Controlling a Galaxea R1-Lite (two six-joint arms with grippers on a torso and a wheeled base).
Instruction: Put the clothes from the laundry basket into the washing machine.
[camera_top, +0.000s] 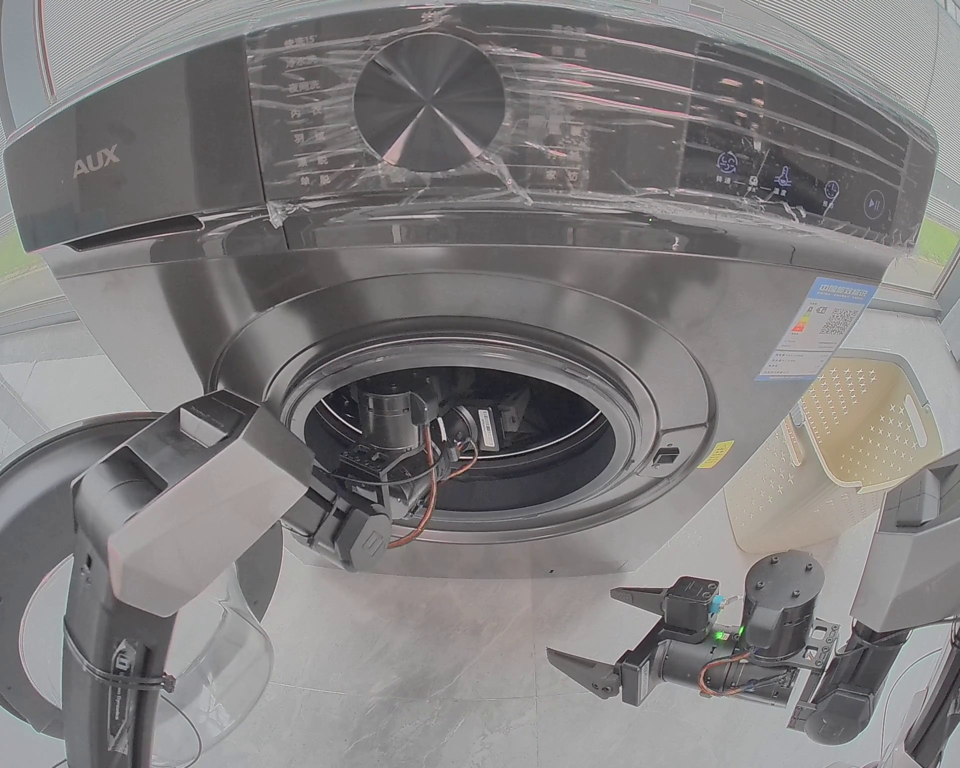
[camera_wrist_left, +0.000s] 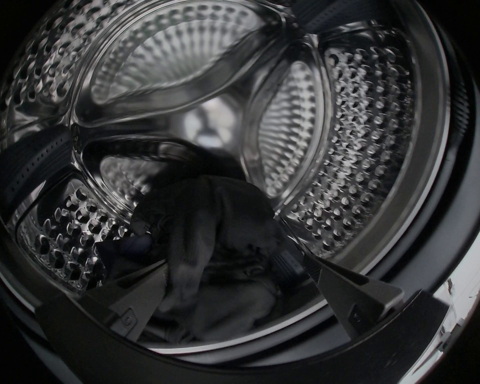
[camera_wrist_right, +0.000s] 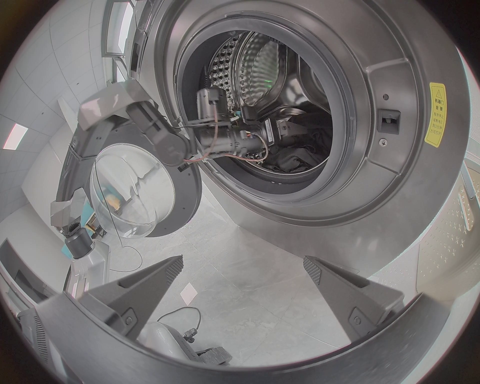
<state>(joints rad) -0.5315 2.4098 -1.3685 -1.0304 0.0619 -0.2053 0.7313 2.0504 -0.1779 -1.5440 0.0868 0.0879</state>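
Left pincer (camera_wrist_left: 235, 265) gapes wide inside the washing machine (camera_top: 480, 290), dark clothes (camera_wrist_left: 215, 235) heaped in the drum (camera_wrist_left: 360, 125) just beyond it. Right pincer (camera_top: 585, 625), wide too, hangs near the laundry basket (camera_top: 870, 420). Drop-off, I'd say; next, back that arm out cleanly.

The washing machine (camera_top: 620, 300) bears a pale lettered logo (camera_top: 96, 159) up and left of its door opening (camera_top: 560, 455). Above the opening, columns of small characters (camera_top: 305, 120) flank the dial (camera_top: 428, 102), too faint to read. Up and right are blue symbols (camera_top: 783, 180). Right of the opening are an energy label (camera_top: 815, 330) with a square code and a yellow warning sticker (camera_wrist_right: 436, 114) with a triangle.
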